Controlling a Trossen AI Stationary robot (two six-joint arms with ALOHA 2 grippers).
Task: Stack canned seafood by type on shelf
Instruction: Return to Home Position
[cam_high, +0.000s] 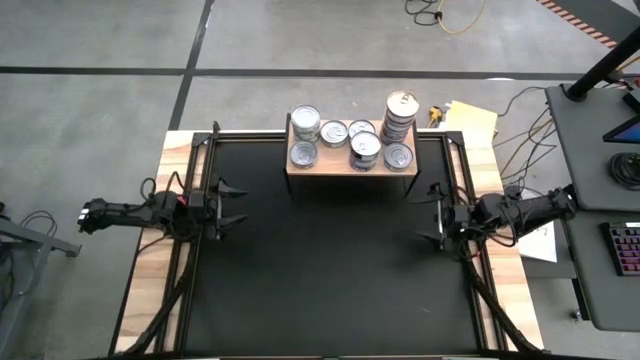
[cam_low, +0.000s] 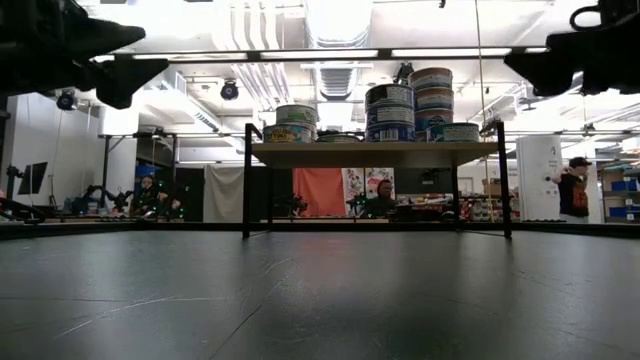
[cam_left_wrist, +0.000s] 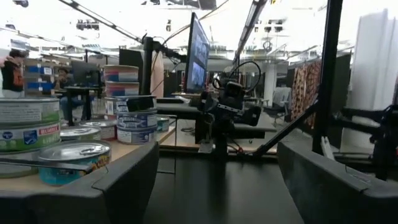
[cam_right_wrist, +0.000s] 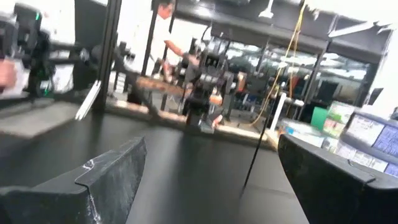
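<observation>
Tins in uneven stacks on shelf

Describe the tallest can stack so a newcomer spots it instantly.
On the black table, find the wooden shelf at the far edge. At its far right corner, on the right arm's side, stands the stack of cans. It is the tallest, several cans high with a pale pull-ring top; neighbours are one to three high.

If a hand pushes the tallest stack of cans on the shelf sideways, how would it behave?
The tallest stack would probably topple, not slide: it is several tins high. It stands near the shelf corner, so tins might fall off.
</observation>
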